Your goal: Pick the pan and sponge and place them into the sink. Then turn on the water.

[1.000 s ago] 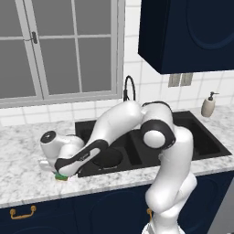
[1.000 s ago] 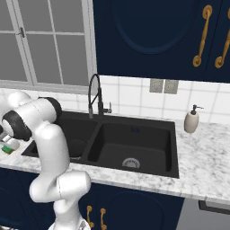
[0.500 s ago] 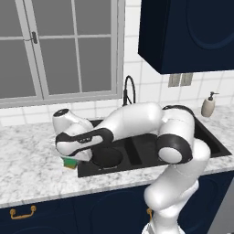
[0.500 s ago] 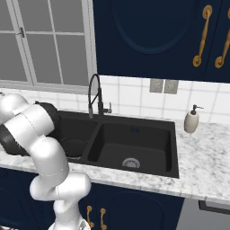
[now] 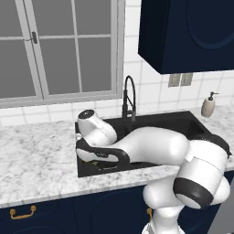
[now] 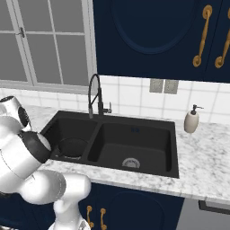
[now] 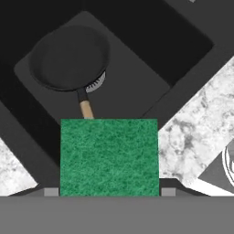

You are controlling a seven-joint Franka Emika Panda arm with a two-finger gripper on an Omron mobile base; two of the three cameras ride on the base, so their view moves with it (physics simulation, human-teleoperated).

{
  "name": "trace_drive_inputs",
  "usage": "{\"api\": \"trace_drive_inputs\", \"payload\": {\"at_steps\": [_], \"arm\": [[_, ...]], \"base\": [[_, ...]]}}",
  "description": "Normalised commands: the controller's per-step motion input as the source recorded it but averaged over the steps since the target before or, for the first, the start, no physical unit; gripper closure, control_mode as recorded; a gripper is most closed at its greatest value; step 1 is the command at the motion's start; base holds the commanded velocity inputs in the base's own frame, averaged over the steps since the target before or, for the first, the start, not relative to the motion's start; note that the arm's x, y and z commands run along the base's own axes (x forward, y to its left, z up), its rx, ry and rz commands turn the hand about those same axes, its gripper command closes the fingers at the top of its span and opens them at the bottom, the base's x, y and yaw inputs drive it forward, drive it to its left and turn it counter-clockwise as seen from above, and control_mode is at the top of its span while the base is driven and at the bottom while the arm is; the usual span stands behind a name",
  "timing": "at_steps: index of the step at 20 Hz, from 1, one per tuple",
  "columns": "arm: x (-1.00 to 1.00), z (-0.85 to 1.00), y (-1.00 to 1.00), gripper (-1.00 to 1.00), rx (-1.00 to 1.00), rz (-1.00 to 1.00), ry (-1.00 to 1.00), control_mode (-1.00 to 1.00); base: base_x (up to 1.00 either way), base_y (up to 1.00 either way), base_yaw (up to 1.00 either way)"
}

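Gripper (image 7: 109,194) clamps the green sponge (image 7: 109,156) between its fingers, held above the near edge of the sink's (image 6: 173,148) left basin. Below, the pan (image 7: 69,57) sits in that basin over the drain, wooden handle pointing toward the marble tabletop (image 5: 36,160).

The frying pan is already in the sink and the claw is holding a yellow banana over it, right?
Not quite. The frying pan is in the sink, but the claw holds a green sponge over it, not a yellow banana. The hand view shows the sponge between the claw's fingertips, above the basin with the pan.
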Motion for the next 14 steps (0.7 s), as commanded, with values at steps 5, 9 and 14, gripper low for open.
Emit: {"api": "trace_drive_inputs", "payload": {"at_steps": [5, 9, 14], "arm": [[0.61, 0.09, -0.62, 1.0, 0.0, -0.19, 0.04, -1.0], [0.99, 0.0, -0.21, 1.0, -0.01, -0.17, 0.08, -1.0], [1.0, -0.11, 0.0, 1.0, -0.08, -0.12, 0.15, -1.0]], "base": [[0.0, 0.0, 0.0], [0.0, 0.0, 0.0], [0.0, 0.0, 0.0]]}}
